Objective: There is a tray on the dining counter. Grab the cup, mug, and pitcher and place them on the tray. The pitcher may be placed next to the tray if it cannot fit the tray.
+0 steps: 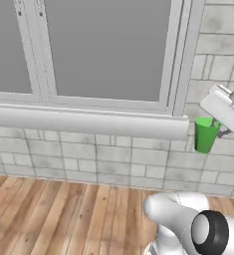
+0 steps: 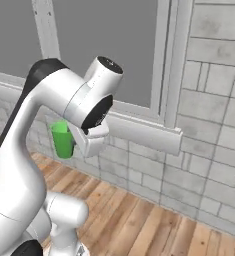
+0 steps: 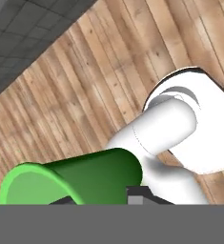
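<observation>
1. At the end of the raised arm, the gripper (image 1: pixel 217 128) is closed on the green cup (image 1: pixel 205 134), which hangs in the air well above the floor.
2. From the hand camera, the cup (image 3: pixel 80 178) lies along the fingers, its open mouth toward the lower left of that view.
3. From the right base camera, the cup (image 2: pixel 62 139) shows just behind the white hand, upright or nearly so.
4. Behind the cup: a grey brick wall (image 1: pixel 88 154), a long pale window sill (image 1: pixel 83 122) and a large grey window (image 1: pixel 103 47).
5. Below: a wooden plank floor (image 1: pixel 58 214).
</observation>
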Available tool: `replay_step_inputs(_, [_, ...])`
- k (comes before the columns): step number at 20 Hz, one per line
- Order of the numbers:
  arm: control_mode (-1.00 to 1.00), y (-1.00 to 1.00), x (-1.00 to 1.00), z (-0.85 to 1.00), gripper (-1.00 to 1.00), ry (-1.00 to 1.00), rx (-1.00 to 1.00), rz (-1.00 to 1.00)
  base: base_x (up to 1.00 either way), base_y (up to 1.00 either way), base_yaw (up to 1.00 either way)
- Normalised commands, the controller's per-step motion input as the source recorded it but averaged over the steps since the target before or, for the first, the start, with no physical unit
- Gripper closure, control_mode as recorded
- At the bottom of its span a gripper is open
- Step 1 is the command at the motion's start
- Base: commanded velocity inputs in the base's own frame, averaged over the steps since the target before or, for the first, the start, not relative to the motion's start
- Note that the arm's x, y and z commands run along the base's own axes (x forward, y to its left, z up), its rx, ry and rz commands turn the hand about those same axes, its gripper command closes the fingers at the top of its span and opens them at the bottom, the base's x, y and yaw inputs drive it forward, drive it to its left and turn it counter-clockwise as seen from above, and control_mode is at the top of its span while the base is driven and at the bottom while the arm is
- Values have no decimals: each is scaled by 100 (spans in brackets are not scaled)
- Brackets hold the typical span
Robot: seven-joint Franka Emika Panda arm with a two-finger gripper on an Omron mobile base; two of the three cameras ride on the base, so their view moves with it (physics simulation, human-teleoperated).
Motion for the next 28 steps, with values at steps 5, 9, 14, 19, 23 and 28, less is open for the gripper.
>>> replay_step_inputs(5, [100,0,0,0,100,0,0,0,0,0,100])
replay_step_inputs(9, [100,0,0,0,100,0,0,0,0,0,100])
replay_step_inputs(14, [100,0,0,0,100,0,0,0,0,0,100])
replay_step_inputs(19, [100,0,0,0,100,0,0,0,5,0,100])
replay_step_inputs(23, [100,0,0,0,100,0,0,0,22,-2,100])
replay_step_inputs(28, [100,0,0,0,100,0,0,0,69,-8,98])
